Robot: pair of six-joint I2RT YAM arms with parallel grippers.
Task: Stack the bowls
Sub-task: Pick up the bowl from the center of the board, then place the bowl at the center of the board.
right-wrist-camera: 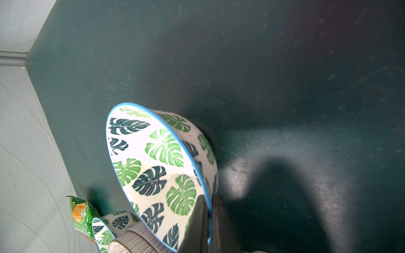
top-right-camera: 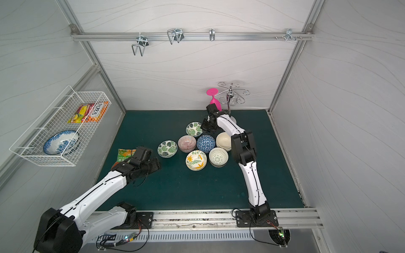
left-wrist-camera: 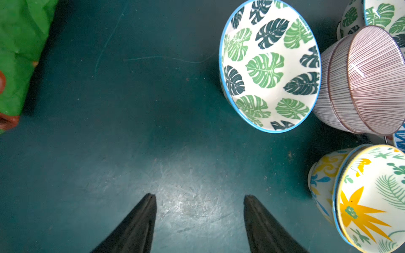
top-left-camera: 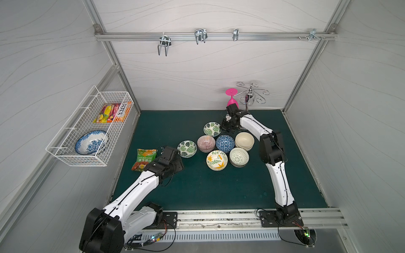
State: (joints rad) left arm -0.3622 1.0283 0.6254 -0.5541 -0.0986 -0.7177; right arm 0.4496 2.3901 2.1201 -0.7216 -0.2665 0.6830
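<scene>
A green-leaf bowl [top-left-camera: 212,129] [right-wrist-camera: 153,166] sits at the back of the cluster of bowls. My right gripper [top-left-camera: 225,129] [right-wrist-camera: 209,210] is shut on its right rim, one finger inside and one outside. A second green-leaf bowl [top-left-camera: 187,148] [left-wrist-camera: 269,65] stands alone at the left. Behind and beside it are the pink-striped [top-left-camera: 206,142], blue-patterned [top-left-camera: 225,143], cream [top-left-camera: 244,141], lattice [top-left-camera: 239,157] and yellow floral [top-left-camera: 217,160] bowls, most in stacks of two. My left gripper [top-left-camera: 180,164] [left-wrist-camera: 199,197] hangs open over bare mat, front-left of that lone leaf bowl.
A green snack bag [top-left-camera: 144,159] lies left of my left gripper. A white wire basket [top-left-camera: 72,151] on the left wall holds a large blue-and-white bowl [top-left-camera: 91,142] and snack packets. A pink goblet [top-left-camera: 232,98] hangs on a metal rack [top-left-camera: 252,94] behind my right arm.
</scene>
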